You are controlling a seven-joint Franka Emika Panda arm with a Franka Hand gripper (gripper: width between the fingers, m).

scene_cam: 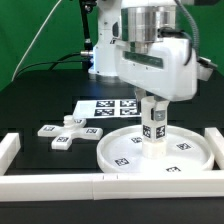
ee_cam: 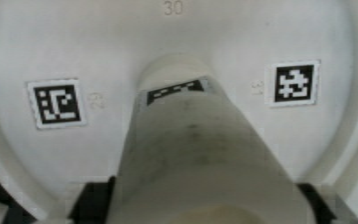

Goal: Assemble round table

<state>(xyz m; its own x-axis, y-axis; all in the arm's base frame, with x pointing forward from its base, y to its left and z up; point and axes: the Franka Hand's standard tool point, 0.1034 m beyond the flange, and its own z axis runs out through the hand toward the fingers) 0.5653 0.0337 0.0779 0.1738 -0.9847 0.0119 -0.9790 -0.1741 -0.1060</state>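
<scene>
The round white disc top (scene_cam: 180,155) lies flat on the table at the front, with several square tags on it. The short cylinder leg (scene_cam: 153,125) stands upright on the middle of the disc. My gripper (scene_cam: 153,103) comes straight down and is shut on the leg's upper part. In the wrist view the leg (ee_cam: 190,130) fills the middle, its far end on the disc (ee_cam: 87,50), with the black fingers (ee_cam: 99,198) pressed to both its sides. The cross-shaped base (scene_cam: 66,132) lies loose on the black table at the exterior view's left of the disc.
The marker board (scene_cam: 106,107) lies flat behind the disc. White border rails (scene_cam: 60,184) run along the front and both sides of the work area. The robot's white base (scene_cam: 105,45) stands at the back.
</scene>
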